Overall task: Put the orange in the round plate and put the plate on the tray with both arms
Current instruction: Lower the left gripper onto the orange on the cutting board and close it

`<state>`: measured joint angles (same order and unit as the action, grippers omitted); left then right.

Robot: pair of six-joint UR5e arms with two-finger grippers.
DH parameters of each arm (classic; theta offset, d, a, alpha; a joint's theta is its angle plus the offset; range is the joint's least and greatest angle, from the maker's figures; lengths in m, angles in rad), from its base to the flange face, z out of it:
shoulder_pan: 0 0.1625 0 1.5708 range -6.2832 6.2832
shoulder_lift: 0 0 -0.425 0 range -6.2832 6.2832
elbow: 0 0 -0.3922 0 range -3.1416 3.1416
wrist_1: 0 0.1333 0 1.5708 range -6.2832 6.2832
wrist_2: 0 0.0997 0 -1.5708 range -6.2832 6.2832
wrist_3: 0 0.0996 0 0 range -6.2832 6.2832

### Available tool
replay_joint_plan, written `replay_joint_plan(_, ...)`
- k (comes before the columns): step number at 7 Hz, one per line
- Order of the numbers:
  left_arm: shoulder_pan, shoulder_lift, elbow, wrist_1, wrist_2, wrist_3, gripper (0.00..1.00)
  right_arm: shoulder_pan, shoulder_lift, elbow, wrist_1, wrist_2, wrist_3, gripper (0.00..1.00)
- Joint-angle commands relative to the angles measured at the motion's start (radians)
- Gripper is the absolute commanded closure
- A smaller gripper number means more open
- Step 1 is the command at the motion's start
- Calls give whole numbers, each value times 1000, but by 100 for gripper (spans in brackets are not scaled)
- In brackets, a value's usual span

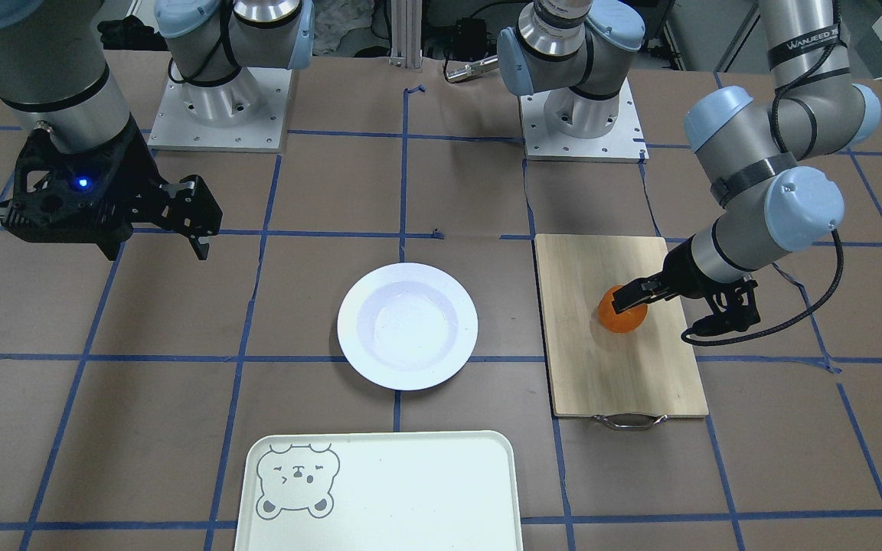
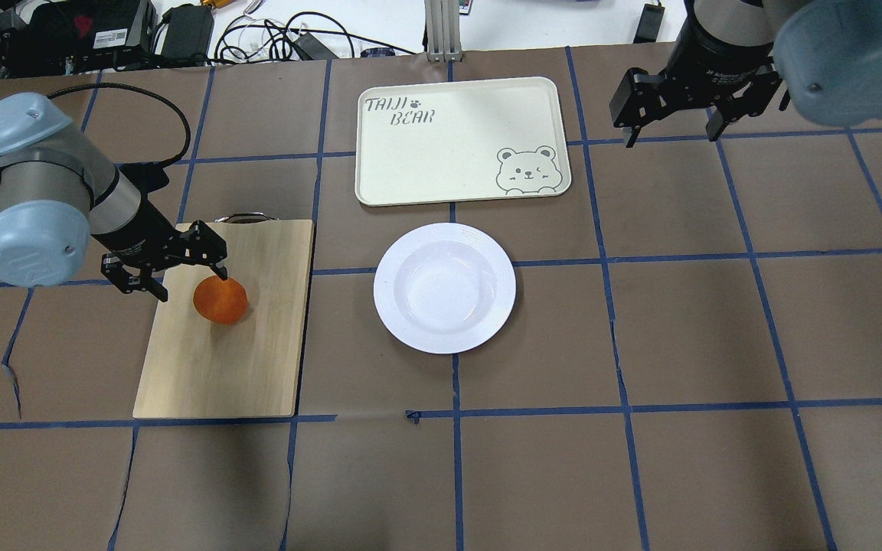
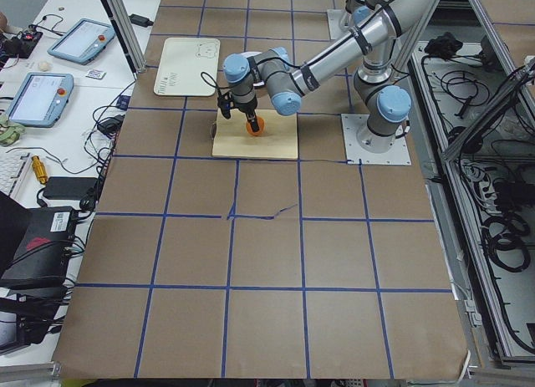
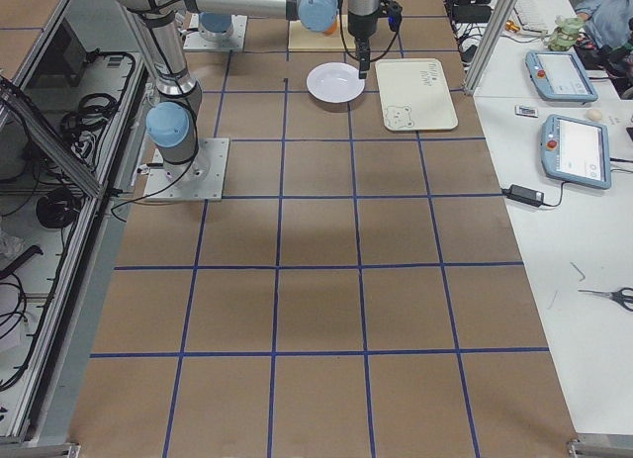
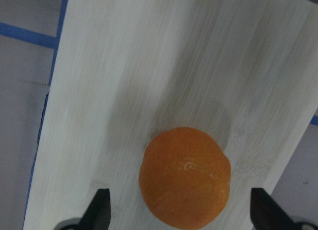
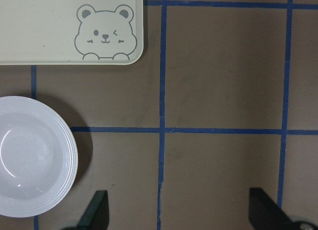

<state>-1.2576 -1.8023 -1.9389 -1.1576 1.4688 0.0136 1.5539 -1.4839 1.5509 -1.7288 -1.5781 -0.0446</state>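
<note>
My left end effector point(image 5: 181, 212) is spread wide. In its wrist view one dark fingertip shows at the lower left and one at the lower right, with the orange point(image 5: 185, 175) low in the centre between them, and neither pad touches the skin yet. The orange sits on the bamboo cutting board point(image 2: 242, 360), at the left of the overhead frame.

I judge the fruit light and firm, with a little give. Its dimpled peel should grip well, but it is round and will roll if only one finger nudges it. I would close across its widest girth, with the pads level on opposite sides, and squeeze only enough to hold it.

My right end effector point(image 6: 180, 207) is also spread and carries nothing. It hangs over bare worktop point(image 2: 717, 344), at the upper right of the overhead frame.

The round plate point(image 2: 445, 287), at frame centre, holds nothing. It looks glossy, stiff and breakable, so the ridged rim is the place to pinch it, one arm on each side. The tray point(image 2: 456, 145), just above it in the frame, is likewise unloaded.
</note>
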Motion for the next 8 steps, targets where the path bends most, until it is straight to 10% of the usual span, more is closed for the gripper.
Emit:
replay_joint_plan(1, 0, -34, 0, 9, -2, -1, 0, 0, 1, 5, 0, 1, 2, 0)
replay_joint_plan(6, 0, -83, 0, 13, -2, -3, 12, 0, -7, 25, -9, 1, 2, 0)
replay_joint_plan(7, 0, -86, 0, 19, -4, -4, 30, 0, -7, 25, -9, 1, 2, 0)
replay_joint_plan(8, 0, -86, 3, 24, -4, -3, 76, 0, -9, 23, -9, 1, 3, 0)
